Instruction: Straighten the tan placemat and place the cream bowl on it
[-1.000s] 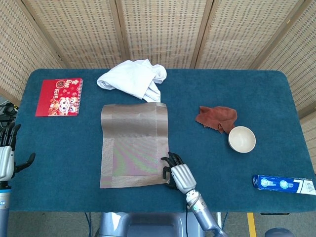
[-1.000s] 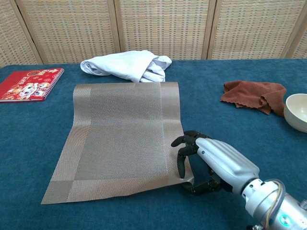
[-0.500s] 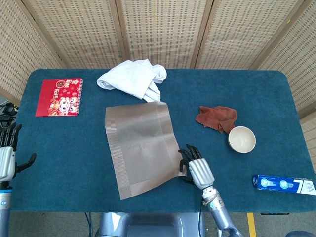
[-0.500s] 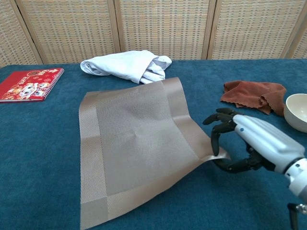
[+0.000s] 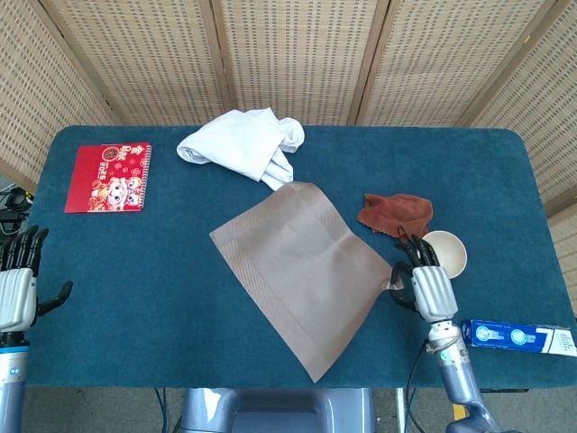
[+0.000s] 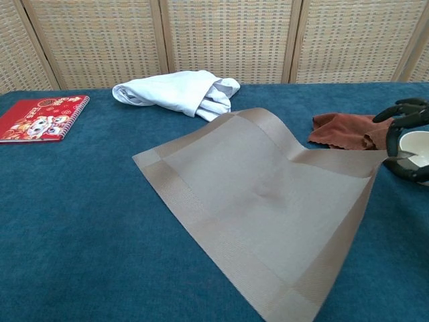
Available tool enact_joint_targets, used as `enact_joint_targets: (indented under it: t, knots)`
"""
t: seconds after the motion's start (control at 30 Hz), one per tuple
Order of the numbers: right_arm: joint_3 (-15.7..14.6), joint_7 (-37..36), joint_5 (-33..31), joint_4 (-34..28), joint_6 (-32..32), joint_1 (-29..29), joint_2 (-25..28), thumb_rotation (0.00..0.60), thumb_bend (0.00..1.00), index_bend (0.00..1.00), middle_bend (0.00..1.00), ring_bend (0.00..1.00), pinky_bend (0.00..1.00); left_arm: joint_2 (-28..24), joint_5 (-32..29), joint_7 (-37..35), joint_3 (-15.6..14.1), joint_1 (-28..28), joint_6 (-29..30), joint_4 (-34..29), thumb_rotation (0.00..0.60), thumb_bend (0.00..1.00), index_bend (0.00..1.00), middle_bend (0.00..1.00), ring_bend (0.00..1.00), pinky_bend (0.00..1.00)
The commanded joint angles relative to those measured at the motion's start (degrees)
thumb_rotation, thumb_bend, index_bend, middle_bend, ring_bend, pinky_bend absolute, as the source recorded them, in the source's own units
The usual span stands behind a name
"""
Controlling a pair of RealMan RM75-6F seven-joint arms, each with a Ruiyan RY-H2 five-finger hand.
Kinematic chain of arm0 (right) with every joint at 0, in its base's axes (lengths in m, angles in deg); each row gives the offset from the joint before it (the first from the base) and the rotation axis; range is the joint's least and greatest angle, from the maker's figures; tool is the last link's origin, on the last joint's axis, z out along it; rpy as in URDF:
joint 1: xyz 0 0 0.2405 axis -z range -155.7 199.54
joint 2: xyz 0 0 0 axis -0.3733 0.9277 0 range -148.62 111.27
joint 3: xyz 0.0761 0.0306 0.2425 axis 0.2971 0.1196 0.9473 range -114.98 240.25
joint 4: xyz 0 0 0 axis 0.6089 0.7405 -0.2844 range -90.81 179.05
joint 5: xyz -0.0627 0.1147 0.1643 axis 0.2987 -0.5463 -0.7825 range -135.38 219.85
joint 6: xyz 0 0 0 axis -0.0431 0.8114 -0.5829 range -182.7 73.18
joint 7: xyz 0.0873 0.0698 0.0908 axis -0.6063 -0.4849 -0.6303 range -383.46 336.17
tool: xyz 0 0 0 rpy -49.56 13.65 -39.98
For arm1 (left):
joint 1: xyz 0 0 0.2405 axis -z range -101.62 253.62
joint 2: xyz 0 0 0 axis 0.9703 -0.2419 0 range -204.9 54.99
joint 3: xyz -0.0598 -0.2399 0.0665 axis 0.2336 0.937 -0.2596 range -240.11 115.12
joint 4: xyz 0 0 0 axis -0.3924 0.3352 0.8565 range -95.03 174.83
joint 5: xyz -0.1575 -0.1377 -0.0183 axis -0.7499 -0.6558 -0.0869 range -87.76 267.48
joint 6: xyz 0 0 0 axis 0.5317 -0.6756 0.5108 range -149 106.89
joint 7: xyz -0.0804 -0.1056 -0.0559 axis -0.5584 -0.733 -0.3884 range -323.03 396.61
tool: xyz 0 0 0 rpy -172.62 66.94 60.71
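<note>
The tan placemat (image 5: pixel 305 268) (image 6: pixel 261 201) lies skewed in the middle of the blue table, one corner pointing at the front edge. My right hand (image 5: pixel 426 283) (image 6: pixel 405 144) pinches its right corner and holds that corner lifted, right beside the cream bowl (image 5: pixel 448 252) (image 6: pixel 417 146). The bowl stands upright at the right, partly hidden behind the hand in the chest view. My left hand (image 5: pixel 18 287) hangs off the table's left front edge with fingers spread and nothing in it.
A white cloth (image 5: pixel 243 144) lies bunched at the back, touching the placemat's far corner. A rust-brown rag (image 5: pixel 395 215) sits just behind the bowl. A red notebook (image 5: pixel 109 177) is at the back left, a blue tube (image 5: pixel 516 336) at the front right.
My right hand has dragged the placemat's corner to the right, up to the bowl, turning the mat from square to diagonal. The left hand has barely moved.
</note>
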Motion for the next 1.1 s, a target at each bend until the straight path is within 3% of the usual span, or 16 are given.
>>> enact_joint_targets:
  t: [0.03,0.6,0.67,0.83,1.03,1.1]
  knots:
    - [1.4,-0.8,-1.5,-0.2,-0.7,-0.3,1.6,0.6,0.66,0.72,0.29,0.01,0.13,0.1,0.1,0.2,0.0,0.0,0.0,0.0,0.6,0.28,0.0,0.0,0.0,0.0]
    - [8.9,6.5,-9.6,1.6,-5.9,-5.5,6.0,0.6,0.62,0.7,0.29,0.03,0.12,0.6,-0.2,0.8,0.1,0.2,-0.3,0.3,0.6,0.28,0.0,0.0,0.0,0.0]
    - [9.3,7.4,-9.9,2.1,-5.4,-5.6,6.2,0.6,0.57,0.62,0.24,0.02,0.1,0.6,-0.2,0.8,0.1,0.2,-0.4,0.4,0.6,0.28,0.0,0.0,0.0,0.0]
    - [8.9,9.4,-11.7,1.9,-5.5,-4.8,8.2,0.6,0.41,0.24,0.01,0.0,0.0,0.8,-0.1,1.1,0.0,0.3,-0.5,0.6,0.6,0.28,0.0,0.0,0.0,0.0]
    - [7.2,9.1,-14.1,1.3,-4.2,-1.2,10.6,0.6,0.33,0.03,0.0,0.0,0.0,1.3,0.1,2.1,-0.2,0.6,-0.8,0.9,0.6,0.28,0.0,0.0,0.0,0.0]
    - [6.7,7.2,-14.1,0.9,-3.2,0.2,11.3,0.6,0.31,0.0,0.0,0.0,0.0,1.5,0.2,2.2,-0.2,0.8,-1.0,1.0,0.6,0.28,0.0,0.0,0.0,0.0]
